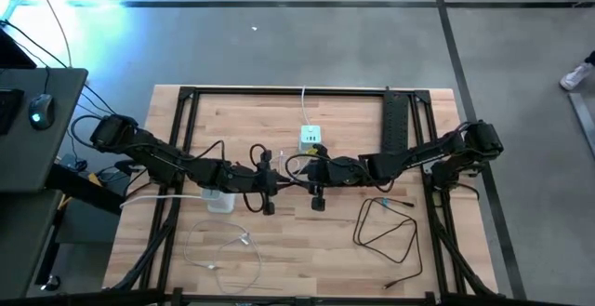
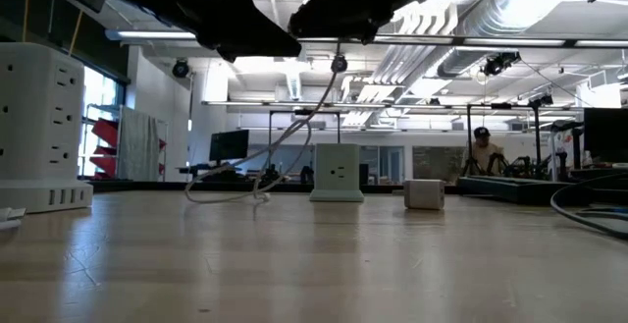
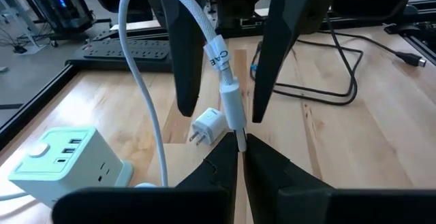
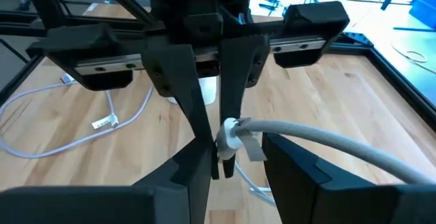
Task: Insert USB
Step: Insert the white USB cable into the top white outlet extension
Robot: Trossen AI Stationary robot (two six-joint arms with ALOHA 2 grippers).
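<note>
Overhead, arms hide the white cable (image 3: 228, 98); left gripper (image 3: 241, 157) fingers clench its plug, right gripper (image 4: 229, 161) fingers flank it.

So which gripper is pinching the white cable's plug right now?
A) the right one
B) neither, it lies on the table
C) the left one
C: in the left wrist view the left gripper is shut on the plug of the white cable, while the right gripper's fingers stand apart on either side.
</note>
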